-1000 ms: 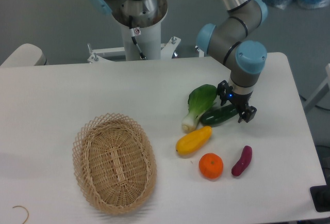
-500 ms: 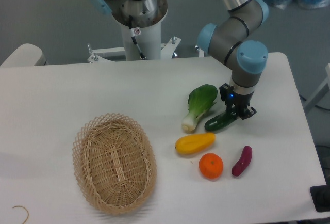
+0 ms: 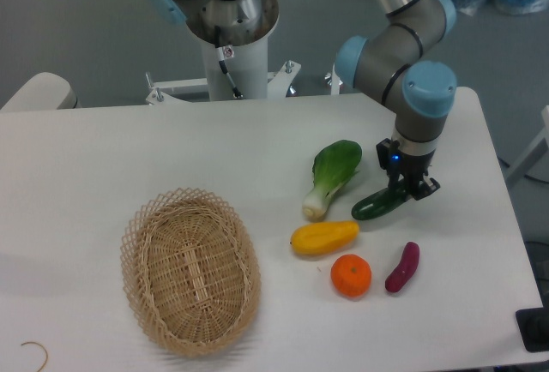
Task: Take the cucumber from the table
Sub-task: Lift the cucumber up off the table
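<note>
1. I see the gripper [image 3: 407, 190] low on the right side of the table [image 3: 111, 158], with the arm's grey and blue wrist directly above it.
2. Its fingers are clamped on the cucumber [image 3: 379, 204], holding it at its right end.
3. The cucumber lies at a slant, its left end lower in the picture and its right end up in the fingers. I cannot tell whether it touches the table or is just off it.
4. The bok choy [image 3: 331, 175] lies to the left of the cucumber, near it but apart, its white stalk pointing toward the near side.
5. The yellow squash [image 3: 324, 237] lies nearer to me than the cucumber and a little left, close to its left end without touching.
6. An orange [image 3: 351, 275] sits just beside the squash on its near right side.
7. A purple sweet potato [image 3: 402, 267] lies right of the orange, on the near side of the gripper.
8. A wicker basket [image 3: 190, 269] stands at the near left, well apart from the vegetables.
9. The arm's white base column [image 3: 232, 55] stands at the far edge of the table.
</note>
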Tool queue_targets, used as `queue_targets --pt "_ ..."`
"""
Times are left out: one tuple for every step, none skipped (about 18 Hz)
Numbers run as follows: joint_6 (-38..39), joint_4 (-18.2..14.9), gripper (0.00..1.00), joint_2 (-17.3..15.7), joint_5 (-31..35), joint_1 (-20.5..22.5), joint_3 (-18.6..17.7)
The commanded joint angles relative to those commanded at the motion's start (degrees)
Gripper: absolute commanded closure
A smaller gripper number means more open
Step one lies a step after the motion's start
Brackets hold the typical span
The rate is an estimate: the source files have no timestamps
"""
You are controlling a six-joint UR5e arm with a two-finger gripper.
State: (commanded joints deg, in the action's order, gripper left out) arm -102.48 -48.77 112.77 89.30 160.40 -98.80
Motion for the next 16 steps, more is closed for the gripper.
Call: queue_targets --pt "0.1 -1.4 0.72 -0.5 -0.1 -0.3 1.3" --pt "0.6 -2.8 0.72 -1.0 -0.3 -0.6 2.8" --pt "1.0 -4.9 0.72 -1.1 -0.4 -1.1 4.7" --pt "1.1 -7.3 0.72 -1.1 -0.4 -2.4 7.0" --pt "2.0 -9.3 0.72 -1.1 -0.4 -3.3 8.9" --pt "3.7 -10.9 0.72 -1.1 -0.4 -3.8 10.5" --pt "5.3 -12.4 0.72 -1.2 -0.5 -4.4 11.9" --pt "6.7 -14.1 0.72 -1.3 -0.9 -5.3 13.3" --pt "7.8 -15.8 0.72 -1.8 -1.7 -6.0 14.2" --pt "9.3 -17.3 0.72 -2.4 -2.6 -6.5 14.6" --pt "10.8 -18.2 0.72 -3.0 -4.0 -7.0 14.3" --pt "12.5 -18.7 0.72 -3.9 -5.7 -7.6 14.2" --pt "14.8 -19.1 0.72 -4.5 -7.0 -8.5 14.2" --pt "17.4 -19.5 0.72 -4.9 -7.7 -9.5 14.2" --pt "19.5 -19.5 0.72 -5.3 -8.0 -10.5 14.2" --pt "21.2 -19.5 0.72 -5.4 -8.0 -11.6 14.4"
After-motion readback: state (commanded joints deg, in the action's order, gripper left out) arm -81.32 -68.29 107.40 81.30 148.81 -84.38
